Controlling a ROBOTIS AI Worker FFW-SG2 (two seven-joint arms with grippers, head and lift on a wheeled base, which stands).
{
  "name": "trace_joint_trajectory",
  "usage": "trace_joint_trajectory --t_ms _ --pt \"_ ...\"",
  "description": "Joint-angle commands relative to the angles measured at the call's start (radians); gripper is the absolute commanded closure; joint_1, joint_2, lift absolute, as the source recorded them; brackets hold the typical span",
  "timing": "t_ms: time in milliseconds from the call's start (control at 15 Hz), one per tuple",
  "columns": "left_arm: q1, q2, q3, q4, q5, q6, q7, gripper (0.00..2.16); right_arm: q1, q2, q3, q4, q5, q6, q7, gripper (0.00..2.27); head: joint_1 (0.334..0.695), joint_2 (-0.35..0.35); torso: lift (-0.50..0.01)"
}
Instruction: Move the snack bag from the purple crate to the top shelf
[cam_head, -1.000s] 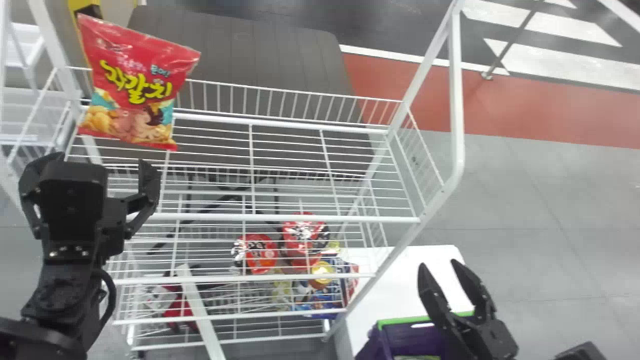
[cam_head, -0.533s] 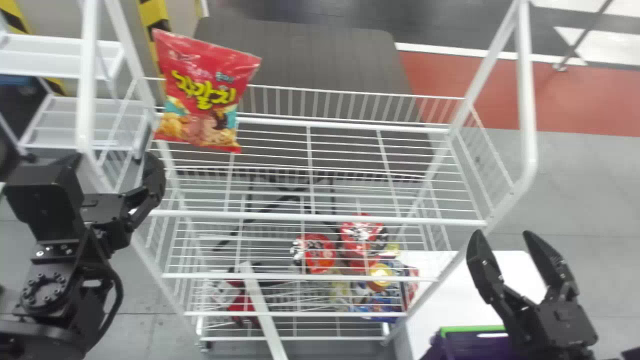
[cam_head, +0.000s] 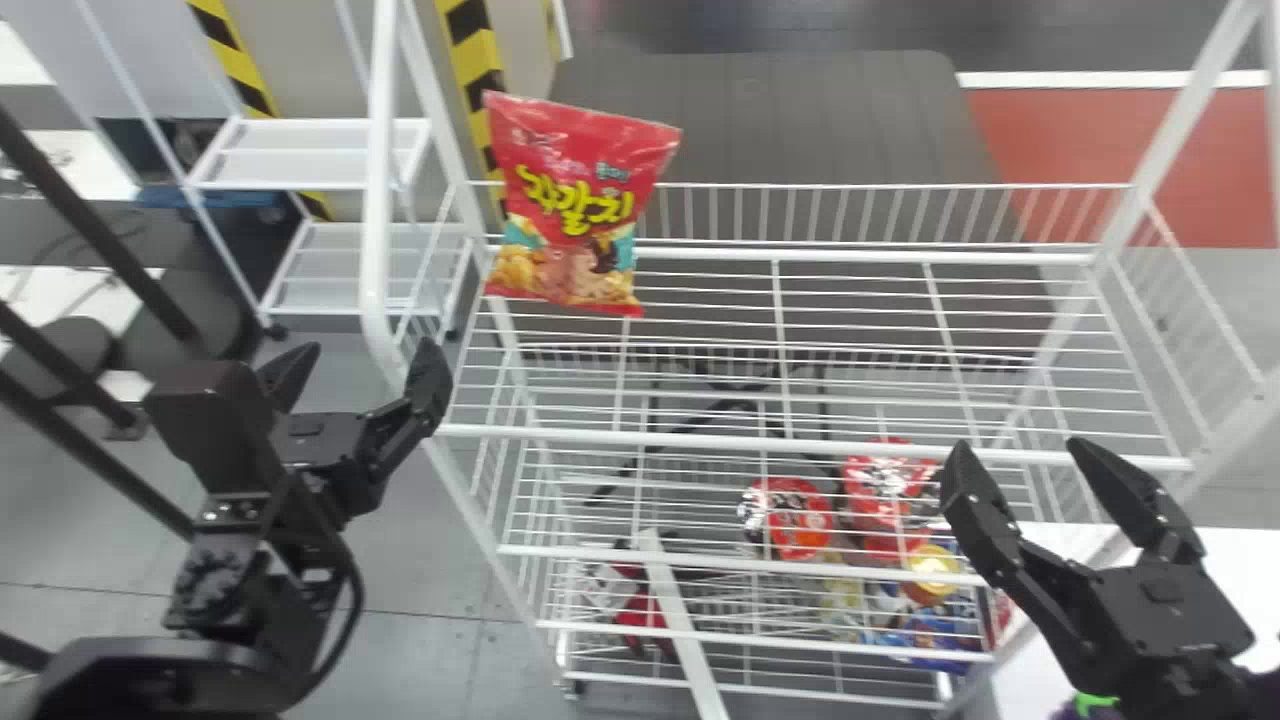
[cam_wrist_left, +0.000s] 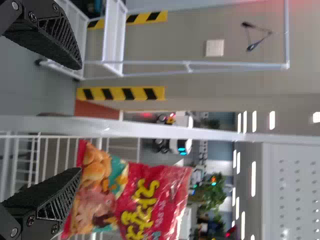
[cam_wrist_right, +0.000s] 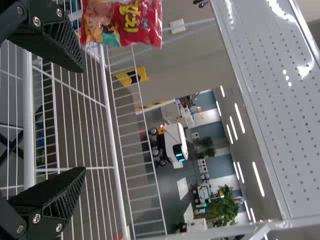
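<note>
In the head view, the white rack (cam_head: 376, 200) now sits farther right; the left gripper (cam_head: 371, 348) and right gripper (cam_head: 1022, 448) shift left relative to it.

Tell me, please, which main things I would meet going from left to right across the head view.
Left gripper → snack bag → two red packs → right gripper.

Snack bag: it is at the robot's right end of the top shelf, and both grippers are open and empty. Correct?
No, the end is wrong: the head view shows the snack bag at the robot's left end of the top shelf. The left gripper and right gripper are both open and empty, as you say.
</note>
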Motion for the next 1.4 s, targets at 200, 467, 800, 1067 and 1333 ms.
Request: trace_joint_trajectory --t_ms 200,467,800,1067,1333 --pt "0.101 0.000 0.004 0.010 0.000 -0.240 0.031 0.10 -0.005 0.003 0.046 0.024 0.051 -0.048 -0.035 0.12 0.695 0.212 0.001" --pt "0.117 0.001 0.020 0.004 -0.023 -0.227 0.029 0.10 -0.006 0.003 0.078 0.025 0.094 -0.033 -0.051 0.12 0.695 0.226 0.001" --pt "0.129 0.001 0.027 -0.002 -0.024 -0.203 0.023 0.10 -0.008 0.001 0.092 0.028 0.114 -0.036 -0.057 0.12 0.695 0.261 0.001" --pt "0.134 -0.005 0.024 -0.007 -0.032 -0.194 0.023 0.10 -0.008 -0.006 0.092 0.027 0.112 -0.039 -0.057 0.12 0.695 0.269 0.001" --pt "0.137 -0.005 0.021 -0.008 -0.041 -0.194 0.023 0.10 -0.008 -0.011 0.093 0.025 0.117 -0.039 -0.055 0.12 0.695 0.265 0.001"
